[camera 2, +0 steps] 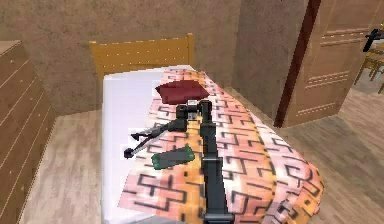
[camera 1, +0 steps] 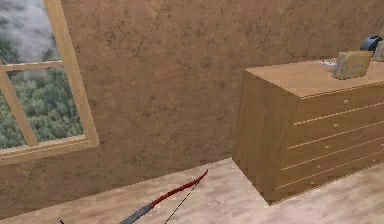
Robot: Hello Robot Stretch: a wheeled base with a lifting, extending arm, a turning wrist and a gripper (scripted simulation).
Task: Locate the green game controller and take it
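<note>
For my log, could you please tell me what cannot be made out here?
Arm side view: whether the jaws hold anything; the bed lies behind them.
Arm side view: green thing on the bed, too small to name.
Forward view: dark thing on the dresser, cut by the right edge.
Forward view: long red thing, cut by the bottom edge.

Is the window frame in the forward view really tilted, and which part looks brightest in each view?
Forward view: the window is the brightest part, with daylight and trees behind it; its frame leans only in the picture, nothing tilts. Arm side view: the white bed sheet is brightest; the dark door frame at the right leans likewise, only in the picture.
</note>
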